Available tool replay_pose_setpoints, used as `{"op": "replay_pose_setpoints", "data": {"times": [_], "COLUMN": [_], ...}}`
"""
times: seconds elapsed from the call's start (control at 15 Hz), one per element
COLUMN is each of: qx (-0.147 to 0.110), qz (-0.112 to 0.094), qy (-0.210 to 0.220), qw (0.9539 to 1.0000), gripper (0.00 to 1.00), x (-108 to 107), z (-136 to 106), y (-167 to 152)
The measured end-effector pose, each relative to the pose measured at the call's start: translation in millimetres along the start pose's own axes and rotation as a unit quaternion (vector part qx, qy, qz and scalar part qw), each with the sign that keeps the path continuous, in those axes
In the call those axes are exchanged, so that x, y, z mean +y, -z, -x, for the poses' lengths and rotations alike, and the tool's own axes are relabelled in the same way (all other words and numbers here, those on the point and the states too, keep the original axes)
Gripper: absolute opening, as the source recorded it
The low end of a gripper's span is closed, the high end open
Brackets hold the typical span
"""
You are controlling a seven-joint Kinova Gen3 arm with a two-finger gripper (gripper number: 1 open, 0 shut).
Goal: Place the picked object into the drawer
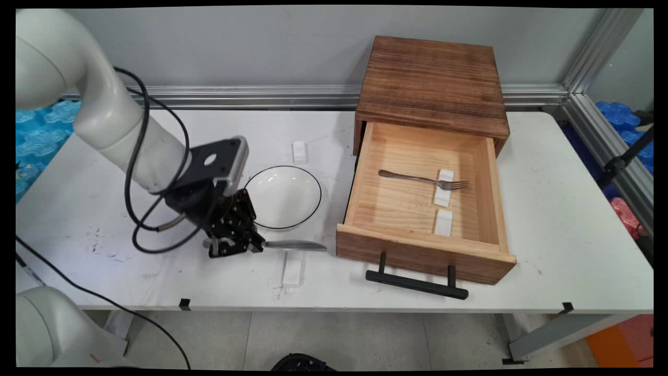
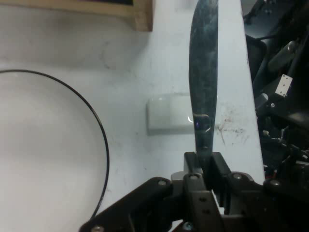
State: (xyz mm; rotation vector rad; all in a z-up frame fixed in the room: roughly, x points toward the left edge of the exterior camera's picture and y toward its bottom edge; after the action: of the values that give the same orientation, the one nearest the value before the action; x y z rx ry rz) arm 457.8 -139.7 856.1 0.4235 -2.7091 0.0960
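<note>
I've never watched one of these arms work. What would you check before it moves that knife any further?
1. Grip: fingers shut on the knife handle, blade sticking straight out. Ok.
2. Knife clear of the white block under it. Ok.
3. Bowl beside the gripper, close by but apart. Ok.
4. Drawer pulled open. Ok.
5. Space in the drawer: fork lies on one of two white rests; the other is bare. Ok.
</note>
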Motion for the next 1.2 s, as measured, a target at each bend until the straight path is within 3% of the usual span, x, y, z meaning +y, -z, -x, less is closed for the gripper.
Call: {"op": "replay_pose_setpoints", "data": {"times": [0.67, 1.2], "qx": [0.033, 0.053], "qz": [-0.019, -0.034], "qy": [0.004, 0.003], "qw": [0.9993, 0.9980], "gripper": [0.00, 0.00], "x": [-53, -105], "z": [-54, -105], "y": [35, 34]}}
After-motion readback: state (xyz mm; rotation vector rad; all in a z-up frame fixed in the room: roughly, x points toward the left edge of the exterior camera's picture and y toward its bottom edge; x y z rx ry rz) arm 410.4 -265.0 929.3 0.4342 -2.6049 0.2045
